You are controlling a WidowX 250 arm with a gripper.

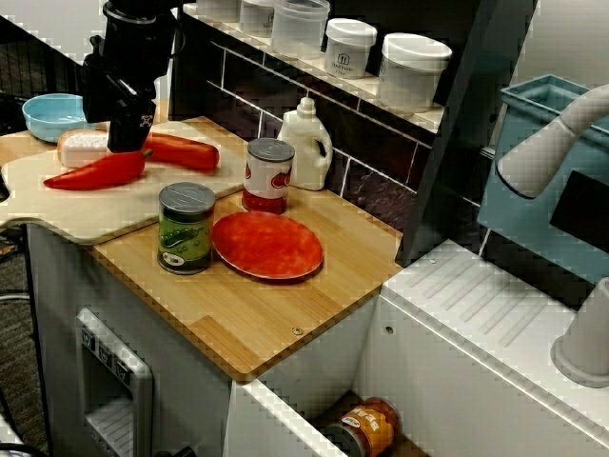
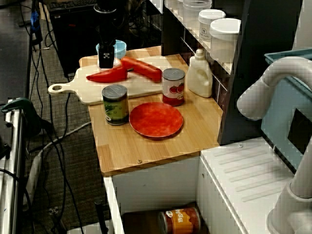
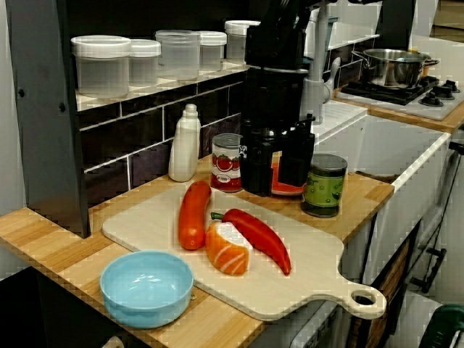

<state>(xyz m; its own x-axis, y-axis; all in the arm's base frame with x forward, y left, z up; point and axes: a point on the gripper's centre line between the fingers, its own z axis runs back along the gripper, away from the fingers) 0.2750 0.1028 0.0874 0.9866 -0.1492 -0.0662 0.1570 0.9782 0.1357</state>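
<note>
- Black robot hand (image 3: 277, 185) hangs over a pale wooden board (image 1: 105, 217), in the upper left of the side view. Its two fingers stand apart with nothing between them.
- Just under it lies a red pepper (image 1: 95, 171), stem end nearest the hand. They do not touch.
- A salmon piece (image 3: 228, 250) sits on the board between the pepper and a red sausage (image 1: 181, 150).
- A blue bowl (image 1: 52, 114) stands beyond the board, at the left edge of the frame.
- Mid-frame on the table (image 1: 257, 328) stand a green can (image 1: 186, 228), a red plate (image 1: 266, 245), a tomato can (image 1: 269, 176) and a white bottle (image 1: 306, 143).
</note>
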